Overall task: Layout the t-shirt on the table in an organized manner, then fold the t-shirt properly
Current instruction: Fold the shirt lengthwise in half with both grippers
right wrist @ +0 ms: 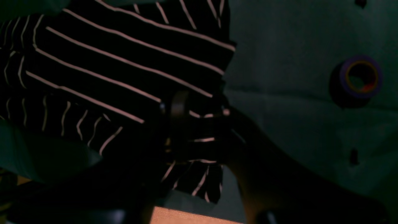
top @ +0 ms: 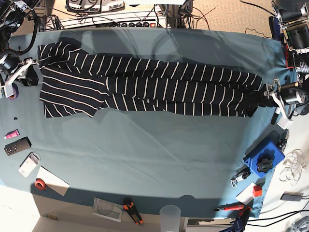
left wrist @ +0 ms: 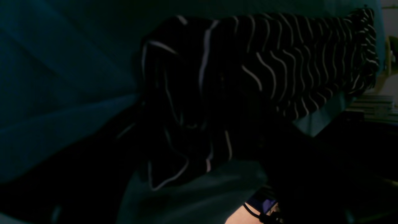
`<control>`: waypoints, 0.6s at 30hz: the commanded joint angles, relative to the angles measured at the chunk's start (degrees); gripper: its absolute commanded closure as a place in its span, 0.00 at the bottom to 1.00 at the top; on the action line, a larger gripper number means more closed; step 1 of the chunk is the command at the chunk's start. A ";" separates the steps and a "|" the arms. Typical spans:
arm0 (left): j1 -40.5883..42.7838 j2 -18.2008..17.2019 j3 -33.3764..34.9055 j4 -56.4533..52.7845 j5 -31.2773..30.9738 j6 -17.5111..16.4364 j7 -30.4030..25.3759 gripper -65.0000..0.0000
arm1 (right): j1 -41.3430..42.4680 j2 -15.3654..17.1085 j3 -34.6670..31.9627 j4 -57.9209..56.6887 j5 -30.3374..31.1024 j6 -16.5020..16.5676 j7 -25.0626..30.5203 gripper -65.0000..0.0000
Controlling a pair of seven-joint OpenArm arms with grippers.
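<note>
The t-shirt (top: 145, 87), dark with thin white stripes, lies stretched in a long band across the back half of the teal table (top: 154, 154). One sleeve end is at the left and a narrow bunched end at the right. My right gripper (top: 33, 76) is at the shirt's left edge. In the right wrist view its dark fingers (right wrist: 178, 107) stand apart with striped cloth (right wrist: 124, 71) lying between them. My left gripper (top: 265, 96) is at the shirt's right end. The left wrist view shows bunched cloth (left wrist: 279, 62) close by, with the fingers lost in darkness.
A purple tape roll (right wrist: 360, 77) lies beside the right gripper. A remote (top: 17, 145), red tape (top: 40, 184), pliers (top: 131, 210) and a plastic cup (top: 169, 215) line the front edge. A blue block (top: 264, 157) sits front right. Cables and a power strip (top: 116, 21) run behind.
</note>
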 commanded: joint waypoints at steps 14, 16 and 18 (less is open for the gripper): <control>-0.81 7.08 0.02 0.85 18.23 2.36 -0.34 0.46 | 0.35 1.46 0.52 0.70 0.81 0.31 1.17 0.79; -0.15 7.82 0.63 0.85 19.30 3.17 -0.34 0.46 | 0.35 1.46 0.52 0.70 0.79 0.31 1.17 0.79; 0.81 7.91 1.25 0.85 19.30 3.85 -0.34 0.47 | 0.35 1.46 0.52 0.70 0.81 0.31 1.17 0.79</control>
